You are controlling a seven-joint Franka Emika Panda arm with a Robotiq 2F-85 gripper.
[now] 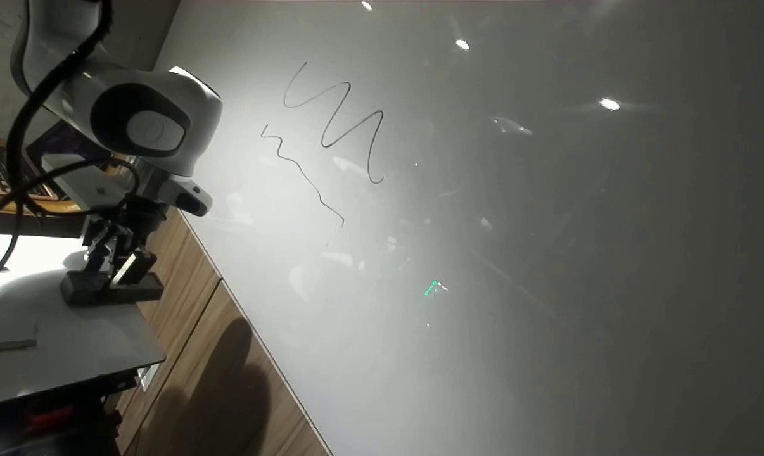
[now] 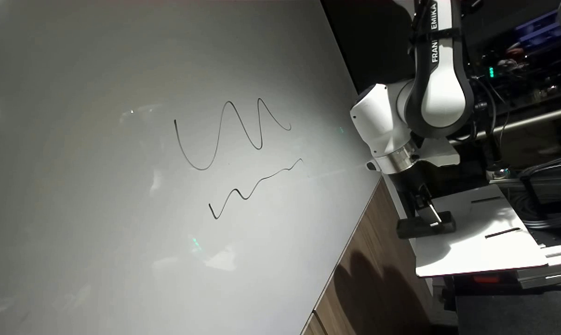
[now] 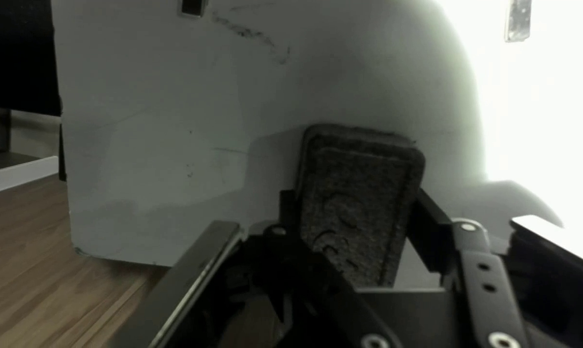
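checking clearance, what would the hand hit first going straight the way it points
The white tabletop, probably: it lies directly beyond the hand and the dark eraser in its grip. Whether the eraser touches it is unclear.

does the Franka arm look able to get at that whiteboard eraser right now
Apparently yes: the gripper has its jaws closed on opposite sides of the whiteboard eraser, with nothing visible in the way.
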